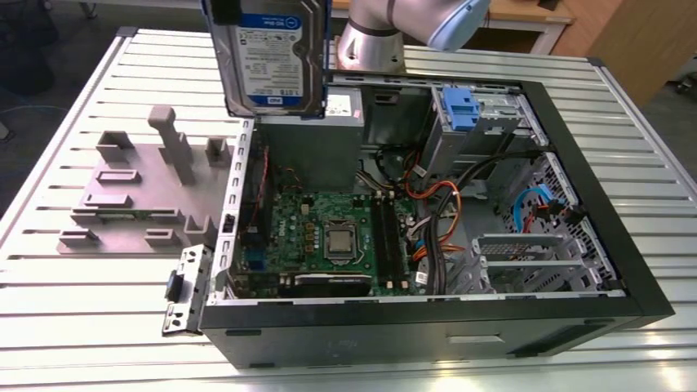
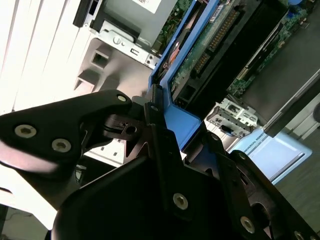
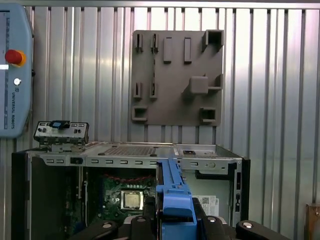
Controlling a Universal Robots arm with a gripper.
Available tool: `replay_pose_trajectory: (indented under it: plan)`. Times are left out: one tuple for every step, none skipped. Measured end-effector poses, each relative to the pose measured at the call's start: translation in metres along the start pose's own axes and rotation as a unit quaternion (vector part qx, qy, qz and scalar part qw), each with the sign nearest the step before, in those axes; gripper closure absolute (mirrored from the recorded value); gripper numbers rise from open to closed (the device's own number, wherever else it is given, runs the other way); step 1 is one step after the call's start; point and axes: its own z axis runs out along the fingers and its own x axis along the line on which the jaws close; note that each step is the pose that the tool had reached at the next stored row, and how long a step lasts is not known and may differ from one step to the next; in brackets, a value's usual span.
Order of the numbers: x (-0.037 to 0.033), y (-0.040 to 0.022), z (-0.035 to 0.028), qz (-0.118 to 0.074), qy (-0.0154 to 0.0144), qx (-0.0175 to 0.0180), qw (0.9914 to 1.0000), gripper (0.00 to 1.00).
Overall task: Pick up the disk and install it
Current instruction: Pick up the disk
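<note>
The disk point(image 1: 273, 57) hangs upright above the back left corner of the open computer case point(image 1: 610, 245), its white and blue label facing the exterior view. Its blue side rails run along both edges. In the first wrist view the disk point(image 3: 173, 192) is edge-on, with its blue rail between the black fingers of my gripper point(image 3: 172, 222). The second wrist view shows the disk's circuit-board side point(image 2: 210, 45) and my gripper point(image 2: 160, 125) shut on the rail end. The drive cage with the blue latch point(image 1: 463, 110) sits at the case's back, toward the exterior view's right.
A grey fixture plate point(image 1: 130, 192) with upright blocks lies on the slatted metal table at the exterior view's left of the case. Inside the case are the motherboard point(image 1: 326, 229), orange and blue cables point(image 1: 436, 196) and a grey box point(image 1: 316, 135). A pendant point(image 3: 15, 70) rests on the table.
</note>
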Motion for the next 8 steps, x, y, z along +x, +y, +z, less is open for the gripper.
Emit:
replay_pose_trajectory:
  plan:
    - [0.0003, -0.0038, 0.0001, 0.0, 0.0, 0.0, 1.0, 0.64]
    - [0.0005, -0.0054, 0.0002, 0.0, 0.0, 0.0, 1.0, 0.64]
    - [0.0009, -0.0068, 0.0002, 0.0, 0.0, 0.0, 1.0, 0.64]
    - [0.0016, -0.0081, 0.0003, 0.0, -0.0002, 0.0, 1.0, 0.64]
    - [0.0028, -0.0094, 0.0004, 0.0, -0.001, 0.0, 1.0, 0.64]
    - [0.0043, -0.0105, 0.0005, 0.0, -0.0024, 0.0, 1.0, 0.64]
    - [0.006, -0.0117, 0.0006, 0.0, -0.004, 0.0, 0.99999, 0.64]
    - [0.0078, -0.0126, 0.0006, 0.0, -0.0049, 0.0, 0.99999, 0.64]
